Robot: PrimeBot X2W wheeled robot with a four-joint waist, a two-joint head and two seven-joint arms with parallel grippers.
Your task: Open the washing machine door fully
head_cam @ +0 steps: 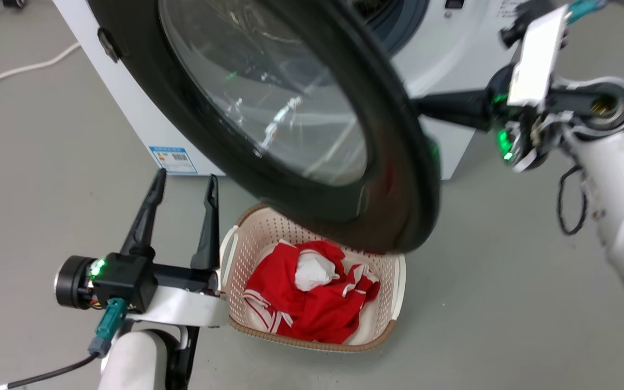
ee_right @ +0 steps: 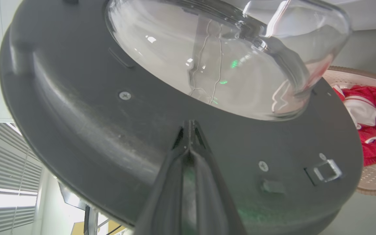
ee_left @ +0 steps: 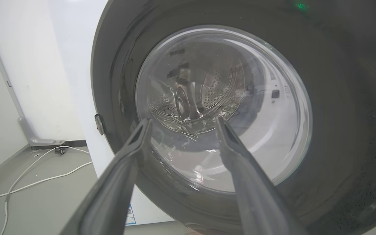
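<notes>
Head view, washing machine door (head_cam: 268, 108) partly masks closed right hand (ee_right: 189, 125), left hand (head_cam: 186, 177) spread.

No word or number can be read with certainty. A white sticker (head_cam: 174, 158) with a blue band and a barcode sits on the washing machine (head_cam: 128, 103), low on its white panel, at about 8 o'clock from the washing machine door (head_cam: 268, 108); its print is too small to read. A few lines of tiny dark print (head_cam: 506, 7) stand on the machine's front at 2 o'clock from the door, also illegible.
</notes>
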